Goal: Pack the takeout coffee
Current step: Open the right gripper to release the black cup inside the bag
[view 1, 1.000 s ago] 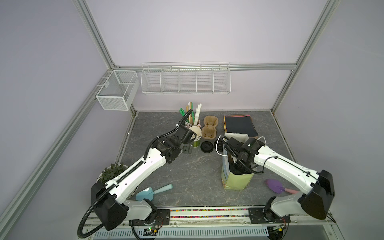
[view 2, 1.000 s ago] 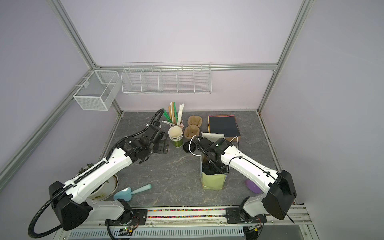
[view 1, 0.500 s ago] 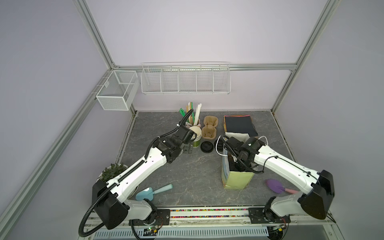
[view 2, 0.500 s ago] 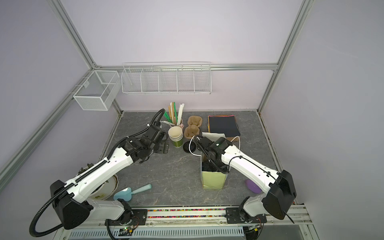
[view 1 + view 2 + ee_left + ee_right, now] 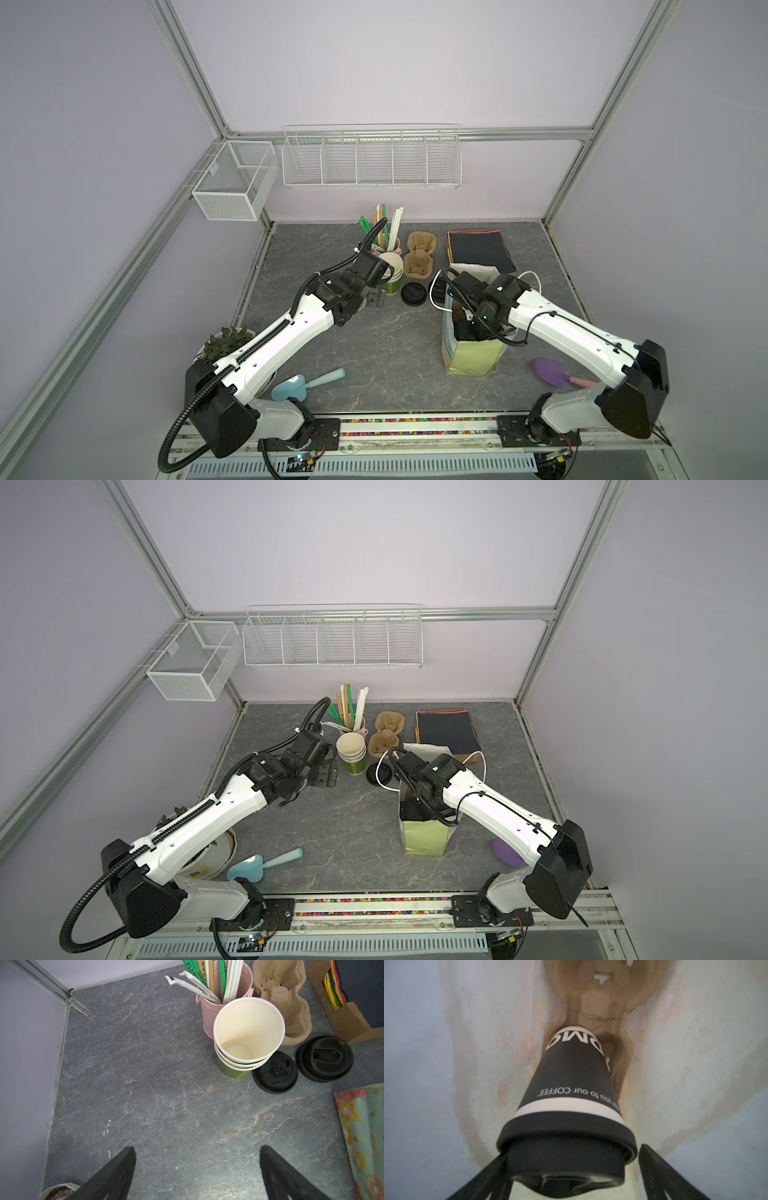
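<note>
Looks like the end of the drop-off step. Down inside the floral paper bag with the pale green front (image 5: 473, 359), right side of the table and fairly near, base set in one well of a brown moulded-pulp cup carrier (image 5: 600, 1007): the black paper coffee cup with white lettering and a round black plastic lid (image 5: 566, 1076). Either side of that lid, the right gripper (image 5: 571, 1153), spread wide with a visible gap on one side, so no real clamp. Over left and farther back, above bare grey marbled tabletop (image 5: 145, 1084) beside the stack of lidless paper cups (image 5: 247, 1028): left gripper (image 5: 197, 1148), wide too, holding nothing. Next up, probably: closing the right gripper again down in the bag, no snagging the bag walls.
</note>
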You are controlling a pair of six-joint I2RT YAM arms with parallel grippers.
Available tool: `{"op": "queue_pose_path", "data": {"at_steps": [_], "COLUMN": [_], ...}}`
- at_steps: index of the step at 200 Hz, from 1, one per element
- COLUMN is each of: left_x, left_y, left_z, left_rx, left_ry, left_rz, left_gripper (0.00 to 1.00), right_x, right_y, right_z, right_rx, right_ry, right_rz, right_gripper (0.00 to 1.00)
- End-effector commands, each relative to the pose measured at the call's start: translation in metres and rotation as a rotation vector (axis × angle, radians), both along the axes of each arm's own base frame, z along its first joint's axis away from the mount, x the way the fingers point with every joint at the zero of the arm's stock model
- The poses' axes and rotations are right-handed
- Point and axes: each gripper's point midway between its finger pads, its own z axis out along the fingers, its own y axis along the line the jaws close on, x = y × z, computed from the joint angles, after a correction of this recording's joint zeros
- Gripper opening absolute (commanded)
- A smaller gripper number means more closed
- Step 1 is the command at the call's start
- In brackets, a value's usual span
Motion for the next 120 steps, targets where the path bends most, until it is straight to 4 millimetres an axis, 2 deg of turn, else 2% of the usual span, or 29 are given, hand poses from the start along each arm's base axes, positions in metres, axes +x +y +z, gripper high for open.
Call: {"op": "queue_pose_path", "data": {"at_steps": [1,43,120], "left_x": [0.0021,0.0020,0.0025], "left_y": [0.0025,0.0021,0.0018], "left_z": [0.0047,0.0033,0.0013], "left_rx": [0.026,0.028,0.034], "left_ry": [0.001,0.006,0.011], "left_rz": [0.000,-0.003,-0.002], "left_gripper": [0.94,0.94,0.94], "right_x": [0.0092,0.0099,0.0104], "right_y": [-0.0116,-0.0109,-0.0068], "right_z": [-0.0125,-0.0075,-0.0030], "right_rx": [-0.081,-0.076,-0.059], "right_ry": [-0.018,-0.023,-0.020], "right_rz": [-0.021,-0.017,-0.005], "right_gripper": [0.96,1.00,0.88]}}
